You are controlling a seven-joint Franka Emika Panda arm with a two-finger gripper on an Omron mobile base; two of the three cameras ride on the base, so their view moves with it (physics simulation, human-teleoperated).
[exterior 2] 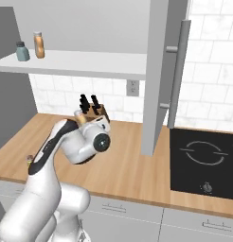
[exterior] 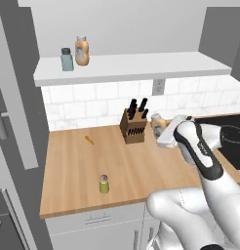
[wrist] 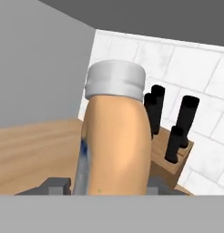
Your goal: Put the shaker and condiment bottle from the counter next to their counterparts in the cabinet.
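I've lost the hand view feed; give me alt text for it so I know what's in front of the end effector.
An orange-tan condiment bottle with a pale grey cap stands close up between the end effector's dark fingertips. Behind it to the right is a wooden knife block with black handles, against white wall tiles, on the wooden counter.

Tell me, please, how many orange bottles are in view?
2: the condiment bottle sits between the gripper's fingers beside the knife block; the other stands on the cabinet shelf.

matt wooden counter (exterior: pixel 73 166), glossy tiled wall (exterior: pixel 102 102).
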